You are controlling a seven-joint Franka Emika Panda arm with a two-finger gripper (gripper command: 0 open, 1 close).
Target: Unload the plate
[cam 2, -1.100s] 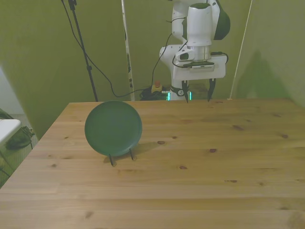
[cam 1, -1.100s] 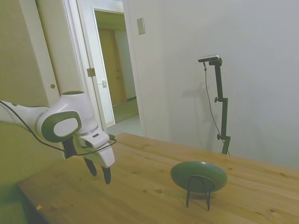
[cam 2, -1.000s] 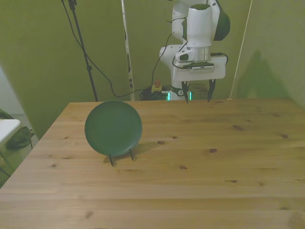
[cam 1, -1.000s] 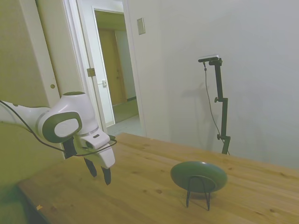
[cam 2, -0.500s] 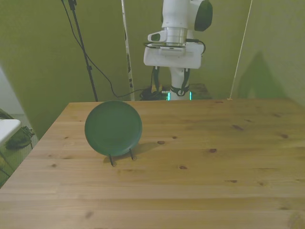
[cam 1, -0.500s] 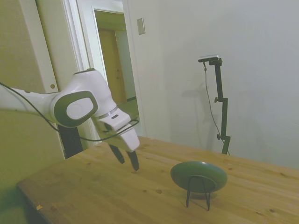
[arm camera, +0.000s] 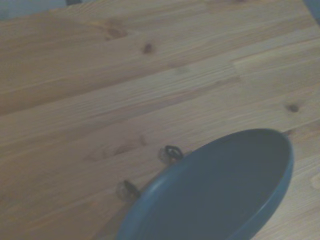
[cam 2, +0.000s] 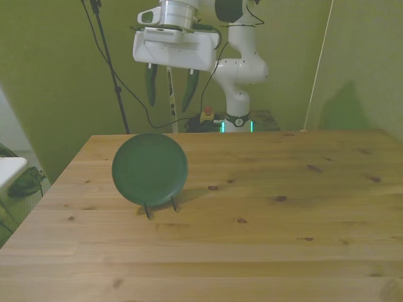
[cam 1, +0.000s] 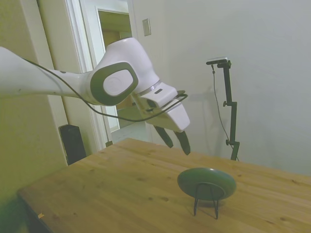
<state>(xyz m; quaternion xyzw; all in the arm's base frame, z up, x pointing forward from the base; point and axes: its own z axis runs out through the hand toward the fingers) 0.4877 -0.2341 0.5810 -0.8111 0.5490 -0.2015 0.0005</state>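
the plate [cam 2: 150, 168] stands up on a thin wire stand [cam 1: 206, 197] on the wooden table [cam 2: 264, 226]. the gripper [cam 2: 170, 92] hangs above it, fingers spread apart, holding nothing. no writing can be read.

The plate [cam 2: 150, 168] stands upright on edge on the wire stand [cam 1: 206, 197], which rests on the table [cam 2: 264, 220] toward the front view's left, nearer the far edge than the near one. The gripper [cam 2: 170, 91] hangs in the air above and behind the plate, well clear of it, fingers apart and pointing down. From the wrist view the plate [arm camera: 220, 190] leans over the stand's two feet [arm camera: 150, 172] on the table
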